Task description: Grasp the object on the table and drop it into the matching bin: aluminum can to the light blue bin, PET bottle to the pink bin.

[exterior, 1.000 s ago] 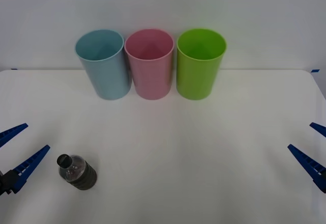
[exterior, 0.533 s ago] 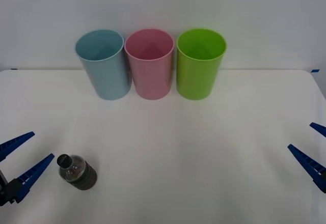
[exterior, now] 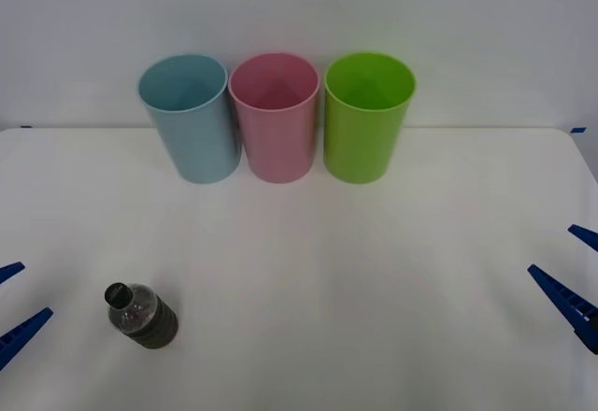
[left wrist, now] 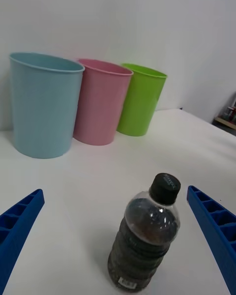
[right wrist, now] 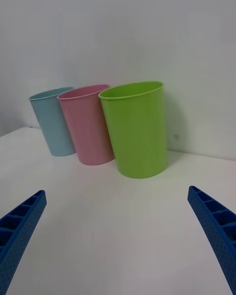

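One PET bottle (exterior: pixel 142 315) stands before three bins; left gripper (exterior: pixel 13 306) and right gripper (exterior: pixel 577 276) jaws spread.

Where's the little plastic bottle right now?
In the front view the PET bottle stands upright on the table's near-left part, just right of the open left gripper, well short of the bins.

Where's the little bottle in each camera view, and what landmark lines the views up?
Front view: the bottle stands near the table's left front, just right of the open left gripper.
Left wrist view: the bottle is close up, between the fingers.
Right wrist view: not in it.
Shared landmark: the pink bin, middle of three.
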